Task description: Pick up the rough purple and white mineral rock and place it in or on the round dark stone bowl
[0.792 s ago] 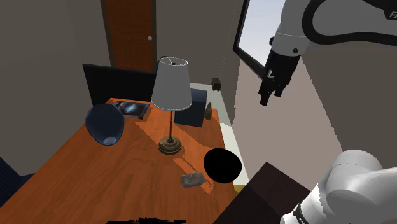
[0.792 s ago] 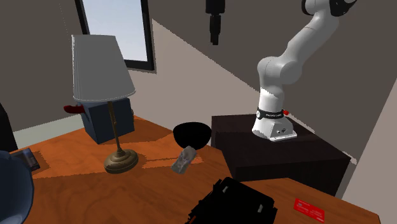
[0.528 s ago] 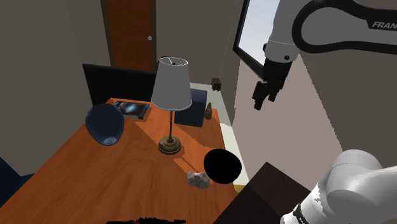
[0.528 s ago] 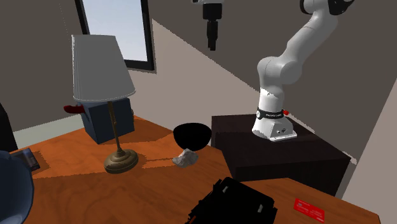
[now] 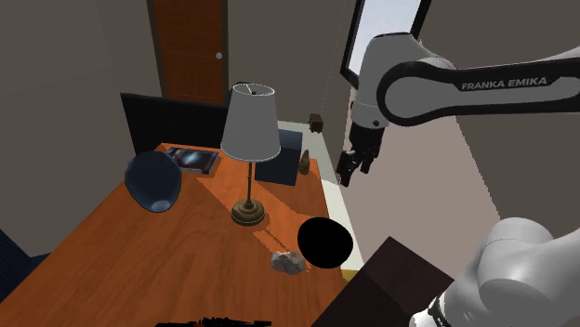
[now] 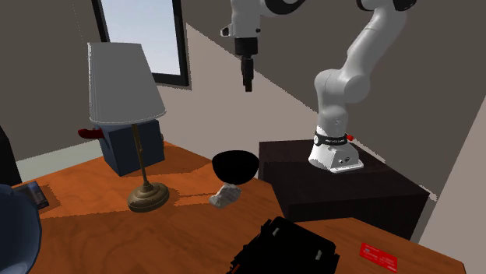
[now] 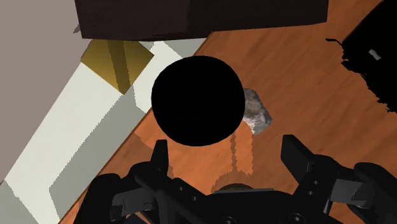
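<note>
Lamp [image 5: 251, 121] stands near blue box [image 5: 279, 163] on table [image 5: 153, 265].

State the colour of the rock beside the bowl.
The rock is mottled grey and white; wrist view shows it best.

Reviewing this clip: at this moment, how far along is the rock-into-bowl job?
Done: nothing that shows. The rock lies on the wooden table right beside the dark bowl, not in it. In hand: the gripper hangs open and empty, high above them, with both in its wrist view. Left: descend, grasp the rock, lift it and set it in the bowl.
</note>
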You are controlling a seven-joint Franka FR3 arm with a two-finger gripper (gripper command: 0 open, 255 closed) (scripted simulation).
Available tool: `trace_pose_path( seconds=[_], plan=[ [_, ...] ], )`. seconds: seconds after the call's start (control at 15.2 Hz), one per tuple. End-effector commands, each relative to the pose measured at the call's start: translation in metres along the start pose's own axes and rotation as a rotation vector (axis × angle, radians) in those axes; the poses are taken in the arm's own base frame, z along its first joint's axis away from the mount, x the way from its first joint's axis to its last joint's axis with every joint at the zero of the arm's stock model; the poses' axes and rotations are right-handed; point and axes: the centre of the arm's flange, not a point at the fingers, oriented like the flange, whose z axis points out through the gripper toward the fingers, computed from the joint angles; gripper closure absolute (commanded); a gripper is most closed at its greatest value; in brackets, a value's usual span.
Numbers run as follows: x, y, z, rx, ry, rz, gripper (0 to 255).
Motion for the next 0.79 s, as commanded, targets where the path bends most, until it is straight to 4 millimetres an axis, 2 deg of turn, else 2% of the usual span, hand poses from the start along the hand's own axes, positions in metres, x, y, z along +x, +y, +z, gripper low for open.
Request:
trace_pose_path(
  seconds=[0.0,0.73],
  plan=[
    [0.012,-0.008,0.020,0.012,-0.001,-0.009,0],
    [0.075,-0.060,0.137,0.074,-0.020,-0.060,0]
  ],
)
